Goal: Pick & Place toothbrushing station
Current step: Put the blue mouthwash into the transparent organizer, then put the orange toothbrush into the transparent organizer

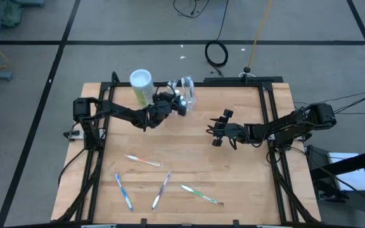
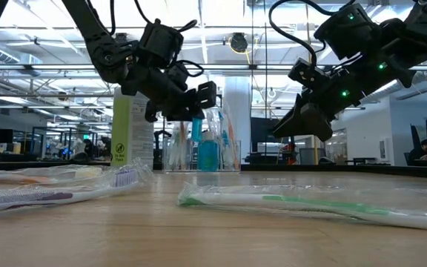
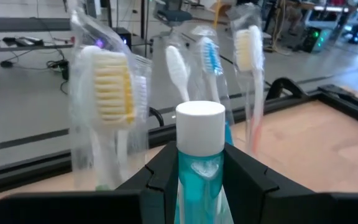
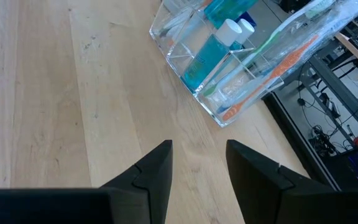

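Observation:
The toothbrushing station (image 1: 189, 88) is a clear plastic holder standing at the table's far middle. In it stand a blue bottle with a white cap (image 3: 199, 155) and wrapped toothbrushes (image 3: 110, 87), upright. My left gripper (image 1: 181, 102) reaches it from the left and is shut on another blue bottle. My right gripper (image 1: 217, 130) hangs open over the table's right middle, nearer than the holder (image 4: 229, 93), with nothing between its fingers (image 4: 154, 168). My left gripper pinches the blue bottle's body just below the white cap (image 3: 199, 177), one finger on each side. The fingers come nearly level from the table's left and lie across the upright bottle. In the low view the bottle's base (image 2: 207, 167) sits up at the holder's rim.
A green canister with a white lid (image 1: 141, 85) stands just left of the holder, behind my left arm. Several wrapped toothbrushes lie on the near half of the table (image 1: 142, 161) (image 1: 123, 190) (image 1: 200, 194). A black frame (image 1: 271, 114) borders the tabletop.

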